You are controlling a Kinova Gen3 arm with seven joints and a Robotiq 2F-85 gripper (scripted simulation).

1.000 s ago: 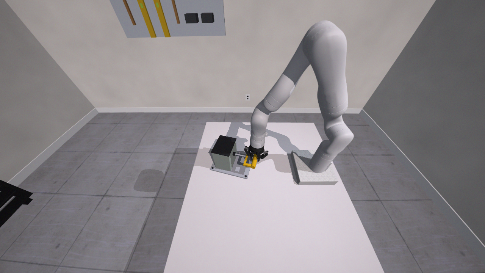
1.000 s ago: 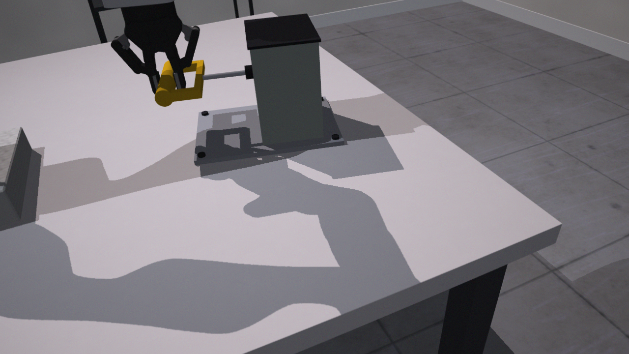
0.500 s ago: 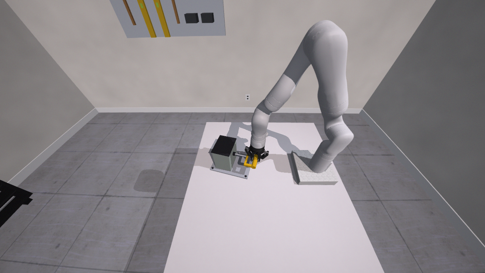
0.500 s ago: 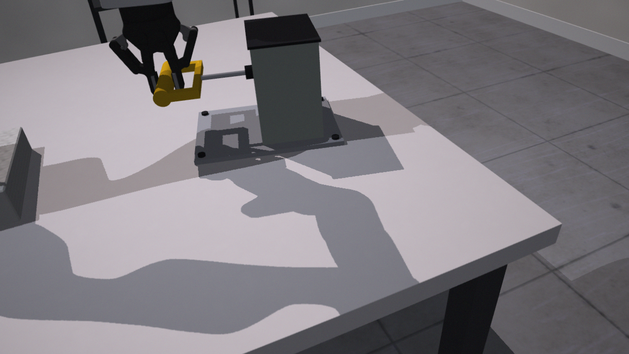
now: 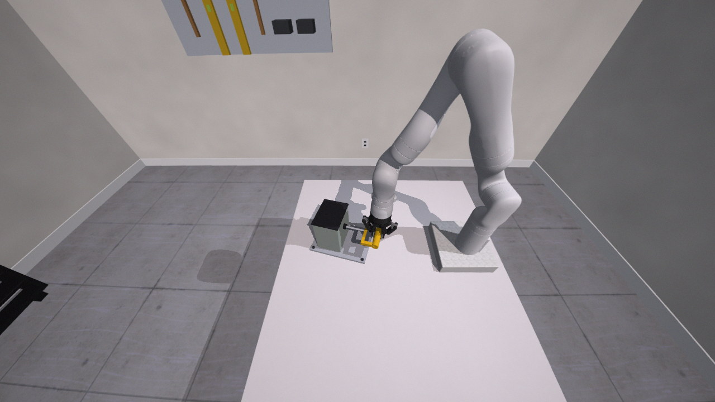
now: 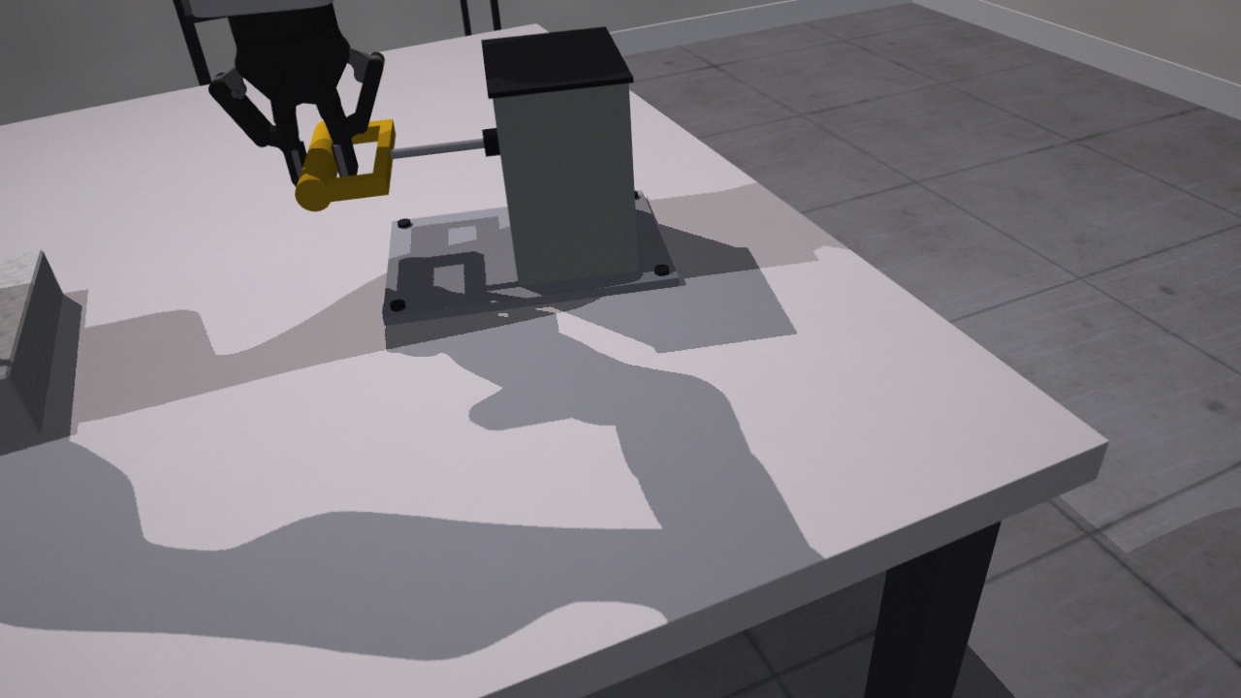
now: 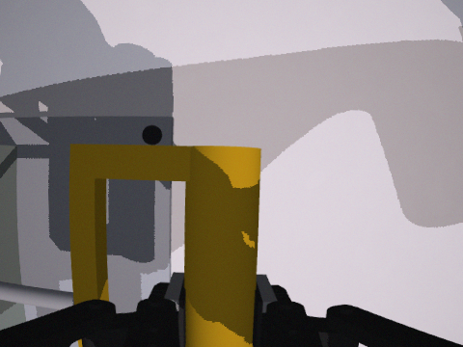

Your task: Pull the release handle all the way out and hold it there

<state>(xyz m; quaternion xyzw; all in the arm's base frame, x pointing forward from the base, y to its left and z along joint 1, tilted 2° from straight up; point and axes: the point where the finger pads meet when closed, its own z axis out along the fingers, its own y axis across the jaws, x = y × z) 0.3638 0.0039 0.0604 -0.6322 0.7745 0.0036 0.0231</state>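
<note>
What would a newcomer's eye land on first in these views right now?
The yellow release handle, the one bright thing, hangs above the white table, the black pincer shut on its round grip. A thin rod runs from it to the grey box bolted on a base plate. The pale arm arches high over the table.

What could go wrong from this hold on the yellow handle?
1. The gripper is shut on only the round grip of the release handle; with the rod drawn out of the grey box, a slip would likely let it snap back.
2. The handle hangs above the base plate; any downward drift could bring the fingers near it.
</note>
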